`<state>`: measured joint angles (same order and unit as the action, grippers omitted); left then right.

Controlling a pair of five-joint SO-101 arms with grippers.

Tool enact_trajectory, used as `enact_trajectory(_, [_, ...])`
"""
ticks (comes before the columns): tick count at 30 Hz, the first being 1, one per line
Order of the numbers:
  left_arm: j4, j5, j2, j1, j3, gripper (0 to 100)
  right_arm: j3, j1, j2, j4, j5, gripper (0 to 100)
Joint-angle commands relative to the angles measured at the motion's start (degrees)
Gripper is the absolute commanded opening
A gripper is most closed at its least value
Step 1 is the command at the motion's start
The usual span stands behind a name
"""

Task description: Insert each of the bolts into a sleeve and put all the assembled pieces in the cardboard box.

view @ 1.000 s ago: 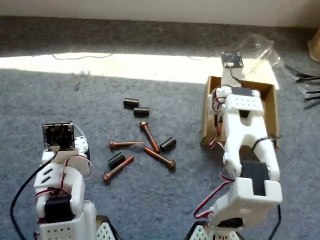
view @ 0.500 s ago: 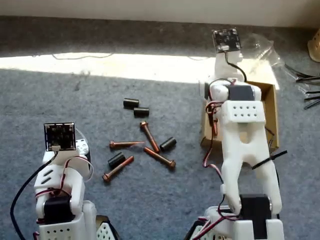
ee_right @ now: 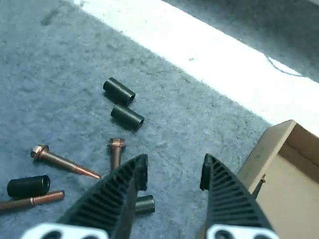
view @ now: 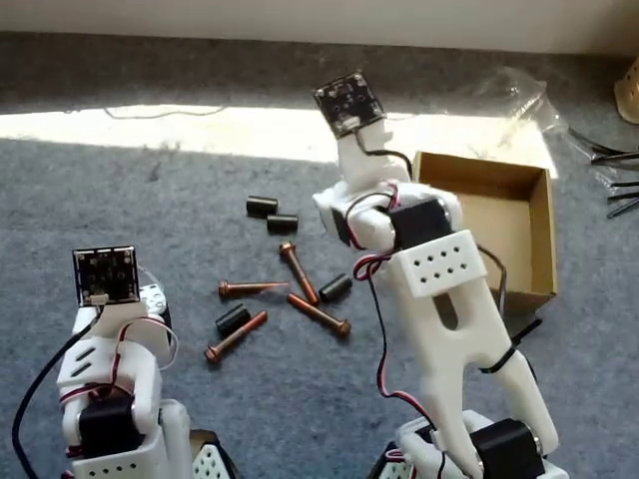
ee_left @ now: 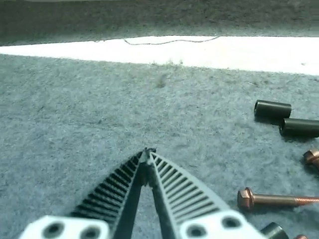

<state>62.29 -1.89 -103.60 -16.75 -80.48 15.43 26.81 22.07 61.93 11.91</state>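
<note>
Several copper bolts [view: 319,313] and black sleeves [view: 262,207] lie loose on the grey carpet, none of them joined. The cardboard box [view: 481,166] stands to their right. My right arm [view: 439,269] stretches from the front over the box's left edge, its wrist above the sleeve [view: 334,288] nearest the box. In the right wrist view the right gripper [ee_right: 173,172] is open and empty, above a sleeve [ee_right: 144,204] and beside a bolt [ee_right: 116,151]. My left gripper [ee_left: 146,152] is shut and empty over bare carpet, left of a bolt [ee_left: 274,200].
A sunlit strip [view: 200,130] crosses the carpet behind the parts. Clear plastic wrap [view: 514,95] lies behind the box, and black cables [view: 609,150] at the far right. The left arm [view: 110,379] stands at the front left.
My right arm has swung left from above the box to above the bolts and sleeves, uncovering the box. The left arm has shifted slightly.
</note>
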Motion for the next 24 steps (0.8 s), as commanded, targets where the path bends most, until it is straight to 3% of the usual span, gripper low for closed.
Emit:
enact_trajectory(1, [0.00,-0.26,-0.66,-2.86,2.86,1,2.15,1.89,2.24,-5.14,11.25,15.2])
enact_trajectory(5, [0.00,-0.26,-0.66,-2.95,2.68,1,6.29,2.51,2.24,-12.26,15.47,15.2])
enact_trajectory(12, [-0.09,-0.26,-0.66,-2.68,2.42,1,13.67,2.59,2.24,-11.38,14.68,15.2])
enact_trajectory(18, [-0.18,-0.26,-0.66,-2.68,0.75,1,18.51,2.59,2.59,-6.20,-2.81,15.2])
enact_trajectory(24, [-0.18,-0.26,-0.66,-2.68,0.57,1,18.51,1.36,2.77,-0.75,-15.21,15.2])
